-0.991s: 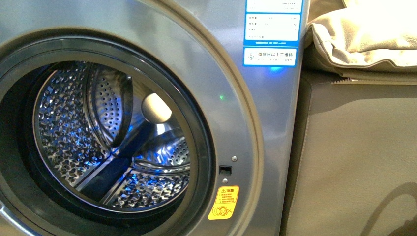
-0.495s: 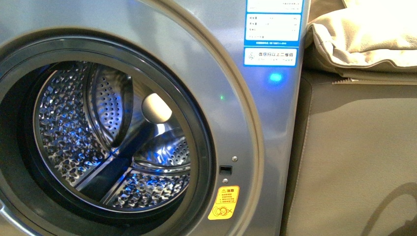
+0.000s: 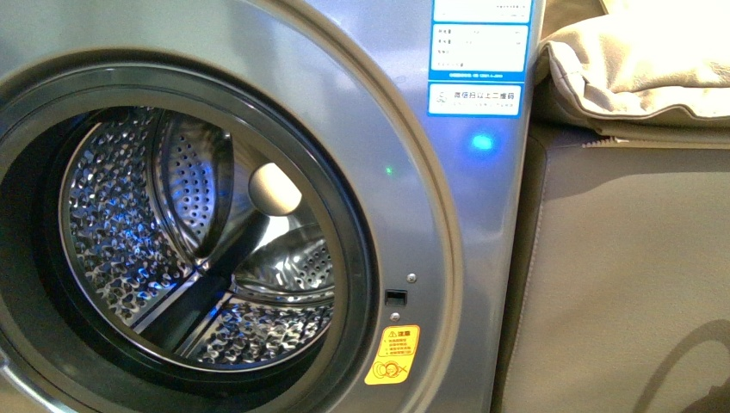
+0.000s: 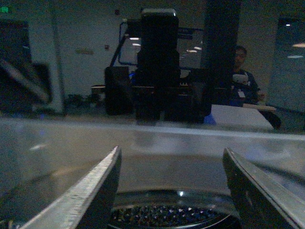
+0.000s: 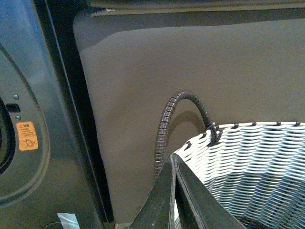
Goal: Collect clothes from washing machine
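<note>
Washing machine door open, perforated drum showing bare, no clothes visible anywhere; left claw spread wide and empty above the porthole; right claw pressed closed, empty, beside woven basket; best to check the drum's hidden lower front before finishing.

Grey metallic washing machine with a perforated steel drum (blue glints), orange sticker, blue-white label; beige cushion; white woven basket.

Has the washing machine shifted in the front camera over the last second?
No. The washing machine sits the same against the beige cushion; its orange sticker and drum hold their places.
</note>
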